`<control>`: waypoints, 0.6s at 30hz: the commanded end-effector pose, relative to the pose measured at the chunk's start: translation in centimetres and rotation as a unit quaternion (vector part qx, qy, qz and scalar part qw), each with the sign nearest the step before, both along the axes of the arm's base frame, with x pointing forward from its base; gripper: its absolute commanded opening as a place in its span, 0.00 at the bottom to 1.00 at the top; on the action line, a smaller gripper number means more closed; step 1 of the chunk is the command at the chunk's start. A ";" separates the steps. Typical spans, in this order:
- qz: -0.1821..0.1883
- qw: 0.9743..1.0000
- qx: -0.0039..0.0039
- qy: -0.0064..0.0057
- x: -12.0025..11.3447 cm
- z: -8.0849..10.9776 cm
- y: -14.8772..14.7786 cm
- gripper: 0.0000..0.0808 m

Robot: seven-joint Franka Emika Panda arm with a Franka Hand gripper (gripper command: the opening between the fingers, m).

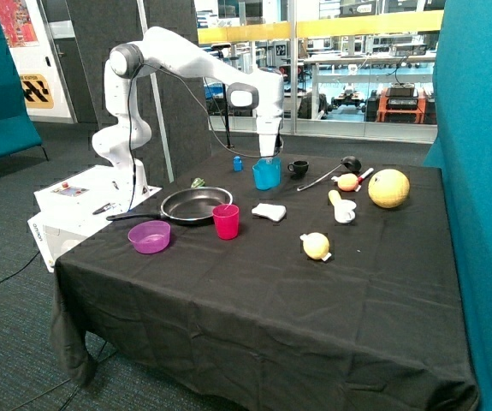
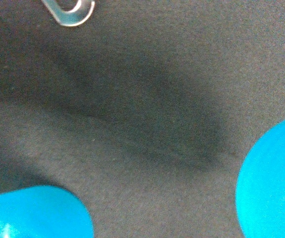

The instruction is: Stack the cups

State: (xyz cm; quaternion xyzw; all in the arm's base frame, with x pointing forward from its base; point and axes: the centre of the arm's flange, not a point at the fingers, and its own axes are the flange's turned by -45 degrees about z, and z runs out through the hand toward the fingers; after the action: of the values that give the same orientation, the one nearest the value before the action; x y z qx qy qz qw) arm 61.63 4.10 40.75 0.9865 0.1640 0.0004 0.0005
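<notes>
A light blue cup (image 1: 266, 174) stands on the black cloth behind the frying pan, next to the small black mug. My gripper (image 1: 269, 154) is straight above it, at its rim; I cannot tell whether it grips the cup. Only one light blue cup shows for certain in the outside view; whether a second one sits in it is hidden. The pink-red cup (image 1: 226, 221) stands upright in front of the pan, beside the purple bowl. The wrist view shows two blurred light blue shapes (image 2: 33, 213) (image 2: 273, 183) with black cloth between them.
A frying pan (image 1: 196, 205), a purple bowl (image 1: 150, 236), a small black mug (image 1: 298, 168), a small dark blue object (image 1: 238, 163), a white object (image 1: 269, 211), a black ladle (image 1: 331, 171), toy food and a yellow melon (image 1: 388, 187) lie on the table (image 1: 254, 317).
</notes>
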 end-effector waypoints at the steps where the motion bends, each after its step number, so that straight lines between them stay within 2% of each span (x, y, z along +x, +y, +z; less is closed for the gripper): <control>1: 0.027 1.000 0.000 0.000 -1.4 2.2 1.0 0.00; 11: 0.062 0.998 0.000 0.001 -3.6 3.3 3.1 0.00; 18: 0.088 0.996 0.000 0.001 -5.1 4.0 5.1 0.00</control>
State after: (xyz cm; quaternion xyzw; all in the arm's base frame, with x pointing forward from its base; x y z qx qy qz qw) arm 58.43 7.12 43.68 0.9754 0.2203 -0.0013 0.0007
